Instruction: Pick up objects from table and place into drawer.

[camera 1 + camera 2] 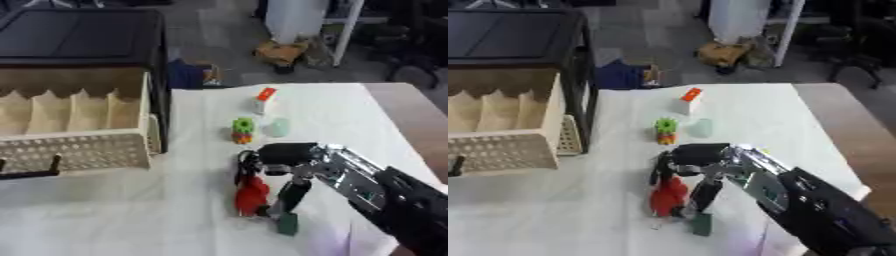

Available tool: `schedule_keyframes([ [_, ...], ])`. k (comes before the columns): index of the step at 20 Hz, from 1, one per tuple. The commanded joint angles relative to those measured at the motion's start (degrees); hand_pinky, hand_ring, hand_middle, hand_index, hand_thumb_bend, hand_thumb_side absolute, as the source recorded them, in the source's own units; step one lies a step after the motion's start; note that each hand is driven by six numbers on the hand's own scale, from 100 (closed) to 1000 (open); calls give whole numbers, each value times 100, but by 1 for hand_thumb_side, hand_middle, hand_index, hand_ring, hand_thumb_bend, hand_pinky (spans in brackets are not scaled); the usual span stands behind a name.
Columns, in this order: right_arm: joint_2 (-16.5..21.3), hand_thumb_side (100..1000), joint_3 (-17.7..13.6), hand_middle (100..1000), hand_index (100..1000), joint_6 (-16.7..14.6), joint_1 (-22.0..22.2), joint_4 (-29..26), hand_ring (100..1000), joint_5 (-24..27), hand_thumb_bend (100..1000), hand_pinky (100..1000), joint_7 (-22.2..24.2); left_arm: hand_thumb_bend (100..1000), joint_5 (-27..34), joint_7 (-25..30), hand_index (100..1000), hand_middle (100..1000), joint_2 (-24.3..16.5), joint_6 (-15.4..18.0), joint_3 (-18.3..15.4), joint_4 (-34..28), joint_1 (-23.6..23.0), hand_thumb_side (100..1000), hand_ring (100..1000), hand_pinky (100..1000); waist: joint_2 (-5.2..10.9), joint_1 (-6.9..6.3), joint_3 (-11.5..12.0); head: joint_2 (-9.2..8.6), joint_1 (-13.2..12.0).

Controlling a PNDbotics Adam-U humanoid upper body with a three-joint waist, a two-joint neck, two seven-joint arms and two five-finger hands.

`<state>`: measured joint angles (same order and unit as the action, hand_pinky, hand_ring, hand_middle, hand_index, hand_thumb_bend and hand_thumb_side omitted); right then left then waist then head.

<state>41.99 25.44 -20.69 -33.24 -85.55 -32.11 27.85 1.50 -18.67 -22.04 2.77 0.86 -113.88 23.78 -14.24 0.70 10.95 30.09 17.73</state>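
One right hand point(284, 162) is curled around the small red soft-looking object point(251, 196) on the white cloth-covered table point(131, 215), right of the open beige drawer point(79, 150). It looks light and pliable, best gripped around its middle.

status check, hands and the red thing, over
Right hand curled round red object, still on table. Left hand not in view. Drawer open; green block beside fingers.

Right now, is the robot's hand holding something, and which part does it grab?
Yes. The right hand has its fingers curled round the red object, gripping near its upper end. What the object is cannot be told.
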Motion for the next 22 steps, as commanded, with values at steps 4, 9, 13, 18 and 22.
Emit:
schedule_keyframes([
  [4,114,210,-41,547,780,-18,-82,28,627,-104,379,613,-48,100,35,3,832,577,-53,-13,-58,-71,47,1000,476,536,78,-2,8,-55,7],
  [9,110,212,-51,542,777,19,-107,12,623,-53,379,610,-77,100,53,4,832,577,-52,-16,-56,-71,42,1000,476,533,86,0,10,-64,7],
  [13,106,210,-47,530,769,57,-121,21,614,-54,379,599,-86,100,62,9,829,577,-49,-16,-54,-71,42,1000,476,532,90,4,17,-81,13],
  [18,93,202,-14,518,742,22,-111,42,596,-201,343,567,-163,100,63,7,827,575,-42,-17,-57,-71,38,1000,476,531,84,5,28,-86,13],
  [22,69,190,26,511,729,-13,-93,106,588,-371,328,555,-230,100,68,0,826,574,-39,-12,-62,-71,37,1000,476,531,71,2,41,-88,22],
])
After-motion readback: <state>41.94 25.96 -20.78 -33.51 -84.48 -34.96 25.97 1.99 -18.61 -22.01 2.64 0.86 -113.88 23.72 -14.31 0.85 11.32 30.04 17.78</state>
